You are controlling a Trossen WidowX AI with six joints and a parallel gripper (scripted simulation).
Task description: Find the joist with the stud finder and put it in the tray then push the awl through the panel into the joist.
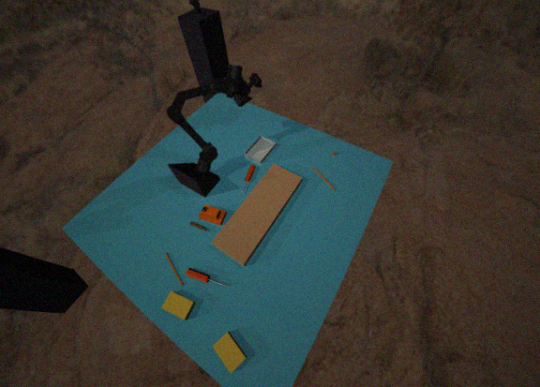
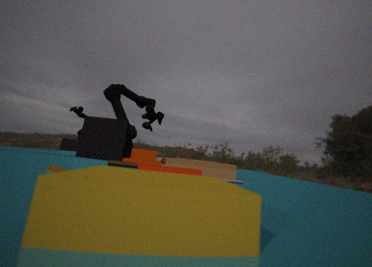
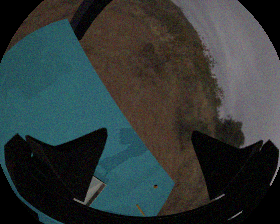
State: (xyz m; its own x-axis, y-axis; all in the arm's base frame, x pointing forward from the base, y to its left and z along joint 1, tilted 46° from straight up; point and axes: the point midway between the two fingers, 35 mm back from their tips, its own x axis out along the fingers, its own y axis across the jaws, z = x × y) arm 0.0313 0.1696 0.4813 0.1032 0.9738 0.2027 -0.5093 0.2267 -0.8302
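The orange stud finder (image 1: 212,215) (image 2: 142,155) lies on the blue table, beside the tan floor panel (image 1: 260,212) (image 2: 206,166). One red-handled tool (image 1: 249,173) with a thin shaft lies between the arm base and the panel. Another red-handled tool (image 1: 197,275) (image 2: 171,169) lies nearer the yellow blocks. I cannot tell which of the two is the awl. The pale tray (image 1: 261,149) (image 3: 94,188) looks empty, beyond the panel's far end. My gripper (image 1: 249,92) (image 2: 155,125) (image 3: 151,134) is open and empty, raised high beyond the tray. No hole is visible in the panel.
Two yellow blocks (image 1: 178,305) (image 1: 229,351) lie near the front. Thin sticks (image 1: 323,178) (image 1: 173,269) lie on either side of the panel. A short brown piece (image 1: 199,226) is beside the stud finder. A tiny orange thing (image 1: 335,153) (image 3: 155,186) lies far right. A dark box (image 1: 203,43) stands behind the table.
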